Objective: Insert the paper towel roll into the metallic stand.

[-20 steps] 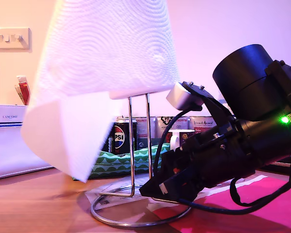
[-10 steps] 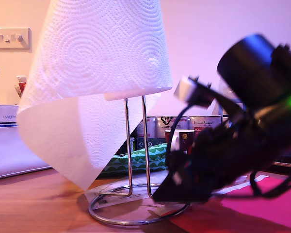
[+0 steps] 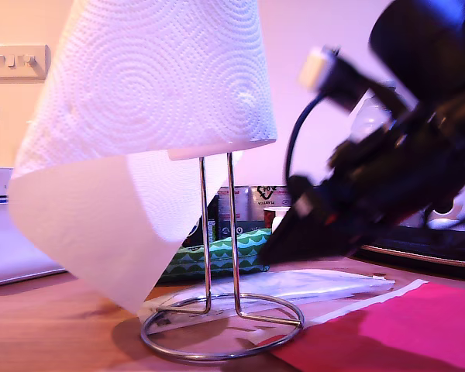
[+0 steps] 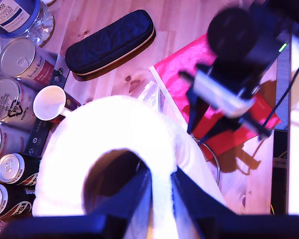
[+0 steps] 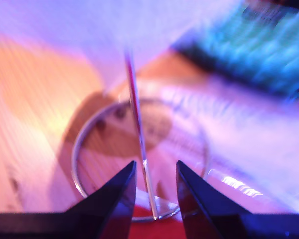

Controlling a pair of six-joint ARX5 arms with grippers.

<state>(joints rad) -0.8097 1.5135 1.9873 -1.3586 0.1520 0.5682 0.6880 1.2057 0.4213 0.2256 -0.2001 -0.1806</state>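
The paper towel roll (image 3: 155, 77) hangs at a tilt over the metallic stand (image 3: 204, 232). The top of the stand's upright loop disappears into the roll's underside. A loose sheet (image 3: 85, 225) droops toward the exterior view's left. My first gripper (image 4: 160, 174) is shut on the wall of the paper towel roll (image 4: 124, 129), one finger in the core and one outside. My second gripper (image 5: 156, 167) is open, its fingers apart in front of the stand's loop (image 5: 137, 114) and ring base (image 5: 77, 149). In the exterior view it shows blurred as the second gripper (image 3: 271, 252), raised above the table on the right.
A red mat (image 3: 387, 333) and a clear plastic sleeve (image 3: 318, 283) lie by the ring base. Behind are a green patterned pouch (image 3: 217, 252), several cans (image 4: 15, 64), a white cup (image 4: 50, 102), a dark pencil case (image 4: 109, 45) and a water bottle (image 4: 15, 15).
My second arm has risen and swung toward the exterior view's right, away from the stand's base. The roll's loose sheet has drifted toward the exterior view's left.
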